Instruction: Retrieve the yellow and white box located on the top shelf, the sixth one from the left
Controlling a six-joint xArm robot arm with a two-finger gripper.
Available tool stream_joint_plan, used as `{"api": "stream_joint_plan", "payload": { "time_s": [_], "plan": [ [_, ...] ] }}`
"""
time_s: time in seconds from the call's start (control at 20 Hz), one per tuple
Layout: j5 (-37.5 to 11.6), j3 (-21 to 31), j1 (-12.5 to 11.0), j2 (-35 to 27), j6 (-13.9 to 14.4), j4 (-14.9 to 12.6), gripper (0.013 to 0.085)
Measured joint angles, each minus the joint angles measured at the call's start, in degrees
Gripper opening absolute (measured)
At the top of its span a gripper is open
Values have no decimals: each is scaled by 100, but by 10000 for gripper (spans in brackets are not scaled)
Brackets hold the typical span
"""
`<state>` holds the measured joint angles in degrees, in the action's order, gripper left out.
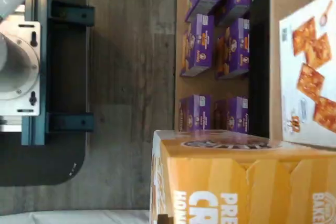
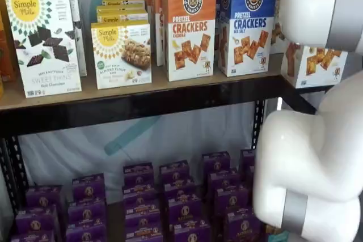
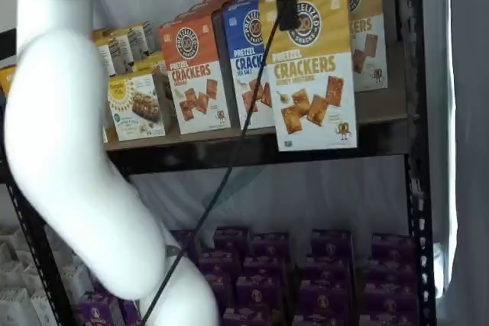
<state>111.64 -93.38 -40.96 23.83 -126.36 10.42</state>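
Observation:
The yellow and white box (image 3: 309,66) hangs in front of the top shelf (image 3: 229,150), and its lower edge overlaps the dark front rail. My gripper (image 3: 288,7) sits at the box's top edge, black fingers closed on it, with a cable beside them. In the wrist view the box's yellow top (image 1: 241,182) fills the near part of the picture. Its white lower part with crackers (image 2: 312,63) shows past my arm beside the blue carton, over the top shelf's rail (image 2: 142,103). The gripper is hidden in that shelf view.
An orange carton (image 2: 190,26) and a blue carton (image 2: 247,24) stand left of the held box, with Simple Mills boxes (image 2: 122,52) further left. Another yellow carton (image 3: 368,28) stands behind on the right. Purple boxes (image 2: 170,196) fill the lower shelf. My white arm (image 2: 306,168) blocks the right.

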Motion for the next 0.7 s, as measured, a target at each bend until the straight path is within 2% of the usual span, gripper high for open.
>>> {"api": "stream_joint_plan", "payload": {
  "time_s": [0.7],
  "plan": [
    [209, 890, 763, 924, 681, -217, 610]
  ]
}}
